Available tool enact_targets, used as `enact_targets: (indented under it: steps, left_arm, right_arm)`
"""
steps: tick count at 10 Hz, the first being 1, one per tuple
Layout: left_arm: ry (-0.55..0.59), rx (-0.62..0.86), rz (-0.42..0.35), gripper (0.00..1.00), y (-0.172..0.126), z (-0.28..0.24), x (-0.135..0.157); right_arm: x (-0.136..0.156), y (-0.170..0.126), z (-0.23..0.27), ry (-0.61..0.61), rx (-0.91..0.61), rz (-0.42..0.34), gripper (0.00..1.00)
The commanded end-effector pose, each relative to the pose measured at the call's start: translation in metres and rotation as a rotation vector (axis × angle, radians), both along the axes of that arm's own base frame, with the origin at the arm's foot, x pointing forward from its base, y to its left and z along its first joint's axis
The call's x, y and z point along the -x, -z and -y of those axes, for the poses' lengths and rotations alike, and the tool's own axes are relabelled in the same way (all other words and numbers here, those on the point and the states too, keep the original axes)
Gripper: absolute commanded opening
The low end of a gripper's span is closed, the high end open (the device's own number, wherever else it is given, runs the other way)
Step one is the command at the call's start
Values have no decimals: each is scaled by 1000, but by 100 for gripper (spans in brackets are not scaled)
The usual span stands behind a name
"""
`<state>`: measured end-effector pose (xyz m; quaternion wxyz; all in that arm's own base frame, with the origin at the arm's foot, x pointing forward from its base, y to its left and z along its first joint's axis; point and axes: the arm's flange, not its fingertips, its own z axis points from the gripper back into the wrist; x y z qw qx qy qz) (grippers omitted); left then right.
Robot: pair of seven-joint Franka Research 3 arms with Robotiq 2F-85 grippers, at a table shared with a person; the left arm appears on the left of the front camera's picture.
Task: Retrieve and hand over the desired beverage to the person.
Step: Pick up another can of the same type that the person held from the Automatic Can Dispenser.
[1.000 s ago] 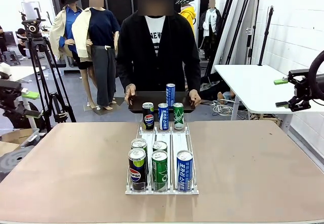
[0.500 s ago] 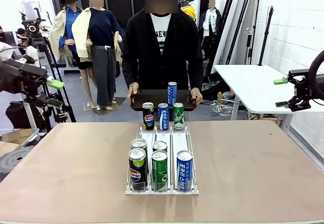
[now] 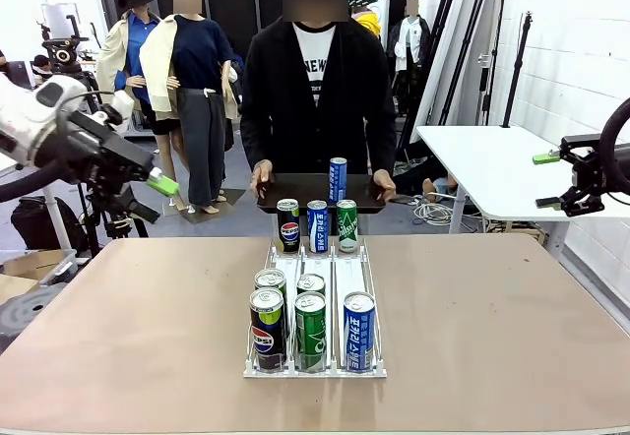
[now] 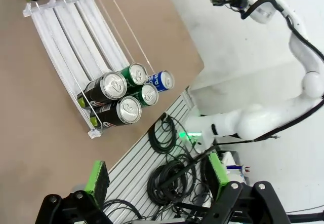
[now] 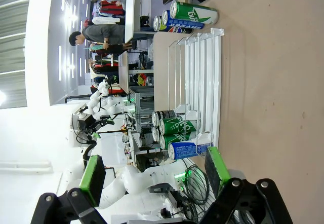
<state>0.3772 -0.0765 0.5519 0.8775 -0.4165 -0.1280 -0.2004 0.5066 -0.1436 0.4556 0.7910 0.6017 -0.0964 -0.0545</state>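
The person [image 3: 313, 91], in a black jacket, stands at the far side holding a dark tray [image 3: 285, 195] with one blue can [image 3: 338, 179] upright on it. A clear rack [image 3: 349, 278] on the brown table has three cans just beyond its far end [image 3: 317, 225] and several at its near end [image 3: 310, 331]: black Pepsi, green and blue. My left gripper [image 3: 150, 197] hangs open above the table's far left edge, nothing between its fingers. The left wrist view has that gripper [image 4: 157, 176] open, the near cans [image 4: 126, 95] ahead. My right gripper [image 3: 548, 180] stays open off the table's right side; seen from the right wrist, this gripper [image 5: 154, 171] holds nothing.
A white side table [image 3: 482, 159] stands at the right behind my right gripper. A camera tripod [image 3: 74, 110] stands at the left behind my left arm. Bare brown tabletop [image 3: 492, 337] lies on both sides of the rack. Cables [image 4: 177, 168] lie on the floor below the table's near edge.
My left arm has risen and swung right toward the table. The person has shifted slightly right with the tray. The right arm has not moved.
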Motion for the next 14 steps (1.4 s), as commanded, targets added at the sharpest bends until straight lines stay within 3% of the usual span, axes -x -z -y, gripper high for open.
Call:
enact_targets:
  steps: [1,9,14]
  left_arm:
    - [-37,-84,10,100,-2,24,8]
    - [-53,-340,-11,100,9,118,30]
    - [-58,-464,30,100,6,169,29]
  right_arm:
    - [0,0,-1,2,12,6,100]
    - [0,0,-1,2,12,6,100]
    - [0,0,-1,2,12,6,100]
